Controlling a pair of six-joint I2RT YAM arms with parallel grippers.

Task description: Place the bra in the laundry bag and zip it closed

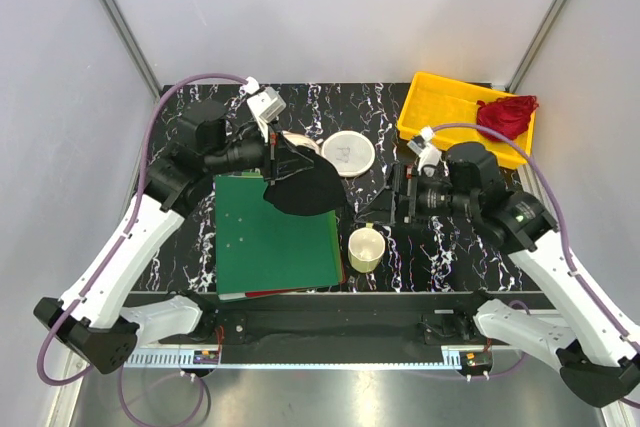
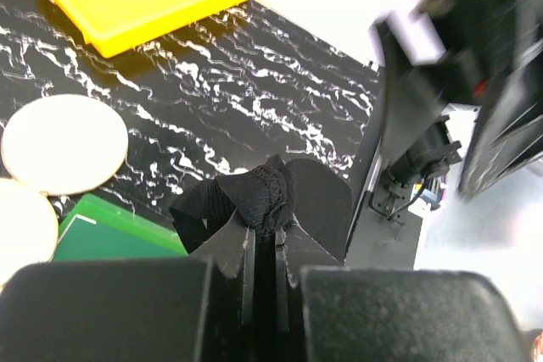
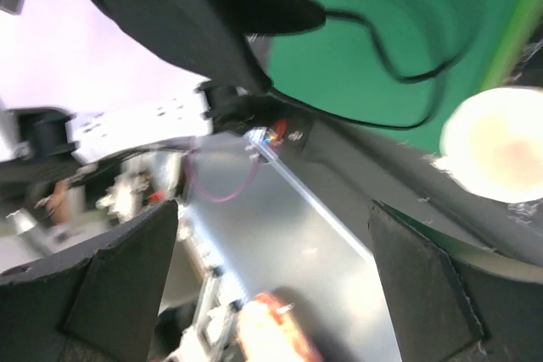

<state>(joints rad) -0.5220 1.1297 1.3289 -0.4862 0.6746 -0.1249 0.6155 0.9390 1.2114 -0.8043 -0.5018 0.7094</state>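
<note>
Plainly the bra [image 1: 305, 190] is light, limp cloth that sags and bunches, so a gathered fold near its middle is the surest place to pinch. My left tool [image 2: 265, 231] is clamped almost closed on such a fold, with the cups drooping over the green mat [image 1: 275, 237]. The laundry bag [image 1: 350, 153] lies nearby on the desk [image 1: 350, 107]. My right tool [image 3: 271, 243] gapes wide and holds nothing.

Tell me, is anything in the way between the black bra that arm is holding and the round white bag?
Nothing visible. The left gripper is shut on the bra, which hangs just beside the laundry bag, with only dark table showing between them. The cream cup stands nearer the arms, off that path.
</note>
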